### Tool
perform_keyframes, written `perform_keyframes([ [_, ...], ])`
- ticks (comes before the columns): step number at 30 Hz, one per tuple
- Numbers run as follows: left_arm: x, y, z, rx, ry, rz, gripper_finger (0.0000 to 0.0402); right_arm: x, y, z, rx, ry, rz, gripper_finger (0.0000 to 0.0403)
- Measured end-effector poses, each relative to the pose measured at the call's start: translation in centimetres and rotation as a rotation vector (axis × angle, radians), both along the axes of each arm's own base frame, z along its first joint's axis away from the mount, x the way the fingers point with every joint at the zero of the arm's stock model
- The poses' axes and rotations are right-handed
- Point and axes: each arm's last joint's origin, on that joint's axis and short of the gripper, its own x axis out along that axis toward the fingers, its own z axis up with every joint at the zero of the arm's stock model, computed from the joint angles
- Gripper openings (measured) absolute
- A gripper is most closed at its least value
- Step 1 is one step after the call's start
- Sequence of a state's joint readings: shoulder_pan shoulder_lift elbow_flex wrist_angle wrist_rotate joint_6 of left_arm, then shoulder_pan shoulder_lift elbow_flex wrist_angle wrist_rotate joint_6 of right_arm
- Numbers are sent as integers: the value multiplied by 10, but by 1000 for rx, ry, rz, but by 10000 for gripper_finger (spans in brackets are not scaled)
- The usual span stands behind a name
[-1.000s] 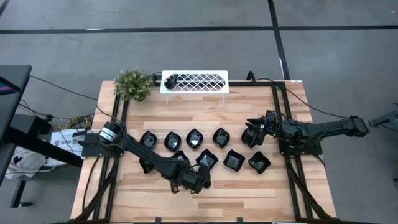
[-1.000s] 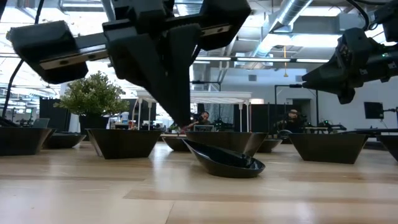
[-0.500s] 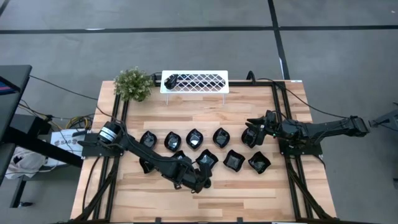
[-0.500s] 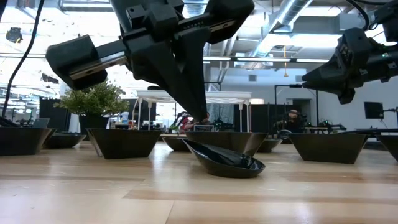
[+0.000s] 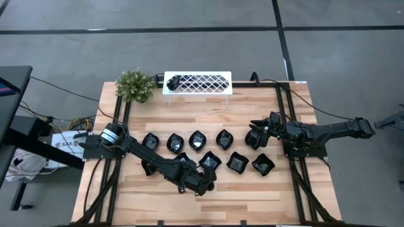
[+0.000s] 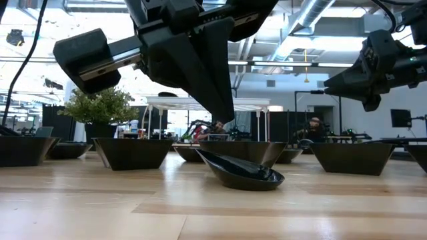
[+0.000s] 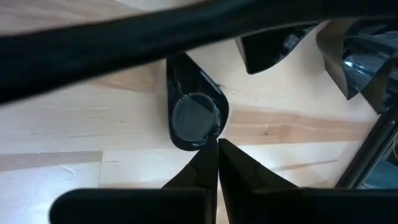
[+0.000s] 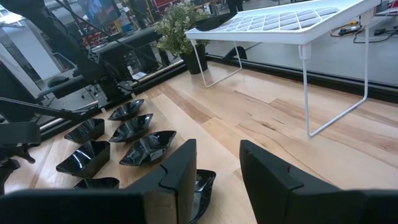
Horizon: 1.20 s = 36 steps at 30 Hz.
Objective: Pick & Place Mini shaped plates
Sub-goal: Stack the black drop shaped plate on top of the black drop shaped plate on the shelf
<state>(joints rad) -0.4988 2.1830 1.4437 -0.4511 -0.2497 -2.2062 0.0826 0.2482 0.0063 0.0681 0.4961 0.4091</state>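
Looks like barely started: one dish (image 5: 175,81) sits on the white rack (image 5: 197,83), and I count roughly ten more black dishes (image 5: 197,140) waiting in two rows mid-tabletop (image 5: 252,195). Left end effector (image 5: 205,186) is clenched empty, tips just over a teardrop dish (image 7: 189,113) lying near the front row. Right end effector (image 5: 257,131) hovers partly open over the row's right end.
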Motion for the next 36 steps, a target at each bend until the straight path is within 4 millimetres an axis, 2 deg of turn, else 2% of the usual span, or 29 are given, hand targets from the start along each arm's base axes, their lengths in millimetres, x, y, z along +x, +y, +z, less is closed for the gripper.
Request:
perform_keyframes([
  [7,0,-1,0,-5,12,-34,18,0,0,0,0,0,0,119],
  [15,-9,3,-14,-43,53,-22,98,0,0,0,0,0,0,119],
  [20,-12,2,-19,-66,34,-14,128,0,0,0,0,0,0,119],
  [36,-16,14,-32,-56,31,16,133,0,0,0,-1,0,-1,119],
])
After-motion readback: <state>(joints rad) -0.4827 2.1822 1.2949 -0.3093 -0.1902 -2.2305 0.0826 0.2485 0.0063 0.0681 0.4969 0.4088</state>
